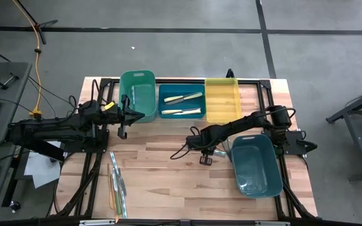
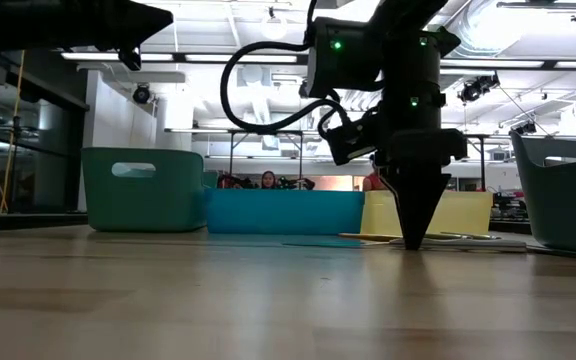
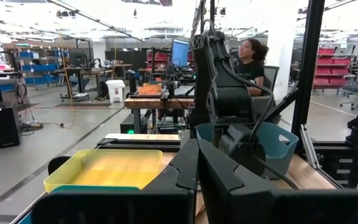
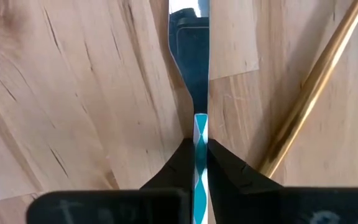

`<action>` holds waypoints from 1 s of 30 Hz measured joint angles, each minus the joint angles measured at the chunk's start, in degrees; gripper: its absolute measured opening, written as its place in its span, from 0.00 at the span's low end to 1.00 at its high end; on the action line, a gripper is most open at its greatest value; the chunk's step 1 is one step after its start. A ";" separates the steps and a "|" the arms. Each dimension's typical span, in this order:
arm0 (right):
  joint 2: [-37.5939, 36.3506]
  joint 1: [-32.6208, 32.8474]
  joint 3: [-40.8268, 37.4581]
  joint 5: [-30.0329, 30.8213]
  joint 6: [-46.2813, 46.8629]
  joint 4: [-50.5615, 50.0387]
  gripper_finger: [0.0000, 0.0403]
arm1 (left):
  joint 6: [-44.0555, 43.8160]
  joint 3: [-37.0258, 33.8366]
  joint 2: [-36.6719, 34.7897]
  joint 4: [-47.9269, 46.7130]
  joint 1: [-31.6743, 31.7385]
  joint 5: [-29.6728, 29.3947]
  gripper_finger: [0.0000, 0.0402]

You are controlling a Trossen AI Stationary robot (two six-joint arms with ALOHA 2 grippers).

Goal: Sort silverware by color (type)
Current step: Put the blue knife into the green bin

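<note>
My right gripper [image 1: 195,134] [image 2: 413,238] stands near the table's middle, pointing straight down with its fingertips at the wood, shut on a utensil with a blue-and-white handle [image 4: 200,134]. A brassy utensil handle [image 4: 312,87] lies slantwise on the wood beside it. Several more utensils [image 1: 117,185] lie flat near the table's near-left edge. Four pale yellow-handled ones [image 1: 182,105] lie in the blue bin [image 1: 168,92]. My left gripper [image 1: 122,127] [image 3: 197,171] hovers shut and empty beside the green bin [image 1: 137,81]. My right gripper pinches the utensil's blue-and-white handle [image 4: 200,124] between its two fingers [image 4: 176,165], coming from above and pointing down. The fingers stand square to the utensil. Its silvery end [image 4: 189,56] reaches out ahead over the wood. Whether it is lifted I cannot tell.
Along the far edge stand the green bin, the blue bin and a yellow bin [image 1: 222,99]. A large teal bin [image 1: 255,164] sits at the right. A person [image 3: 250,57] sits beyond the table.
</note>
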 joint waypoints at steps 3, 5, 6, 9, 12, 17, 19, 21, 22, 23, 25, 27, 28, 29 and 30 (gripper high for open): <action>-1.42 -0.03 -0.16 -0.13 -1.27 0.20 0.04 | 0.00 0.00 0.00 0.07 0.00 0.02 0.01; -2.36 -0.03 -0.28 0.06 -2.05 1.20 0.04 | 0.00 -0.02 0.00 0.11 0.00 0.02 0.01; -3.18 -0.05 -0.30 0.10 -2.61 1.81 0.04 | 0.02 -0.02 0.00 0.13 0.00 0.02 0.01; -5.71 -0.09 -0.17 -0.14 -4.48 3.54 0.04 | 0.02 -0.02 0.00 0.34 -0.01 0.02 0.01; -7.58 -0.05 -0.16 -2.10 -6.51 7.08 0.04 | 0.02 -0.02 0.00 0.49 -0.01 0.02 0.01; -12.10 -0.21 -0.03 -7.83 -6.48 12.08 0.04 | -3.88 -0.04 -0.35 0.09 -0.04 3.04 0.01; -14.48 -0.27 -0.03 -9.58 -6.30 12.36 0.04 | -4.21 -0.04 -0.42 0.40 -0.04 4.74 0.01; -16.99 -0.27 -0.03 -8.96 -6.59 12.25 0.04 | -3.31 -0.04 -0.42 0.48 -0.04 4.71 0.01; -17.98 -0.27 0.00 -7.72 -7.22 12.48 0.04 | -2.96 -0.04 -0.52 0.48 -0.04 4.53 0.01; -18.92 -0.27 0.01 -6.38 -7.70 12.64 0.04 | -2.58 -0.04 -0.77 0.40 0.01 4.49 0.01; -20.74 -0.29 0.01 -4.46 -8.63 12.71 0.04 | -2.02 -0.04 -1.05 0.52 0.21 4.33 0.01; -22.15 -0.31 0.04 -3.11 -9.08 12.83 0.04 | -2.01 -0.04 -1.29 0.43 0.22 4.28 0.01; -22.74 -0.31 0.08 -2.49 -9.10 12.92 0.04 | -2.01 -0.04 -1.42 0.31 0.22 4.28 0.01; -23.04 -0.31 0.08 -2.19 -9.12 12.74 0.04 | -1.99 -0.04 -1.55 0.41 0.22 4.28 0.01; -23.34 -0.29 0.08 -2.16 -9.12 12.73 0.04 | -1.99 -0.04 -1.62 0.42 0.22 4.28 0.01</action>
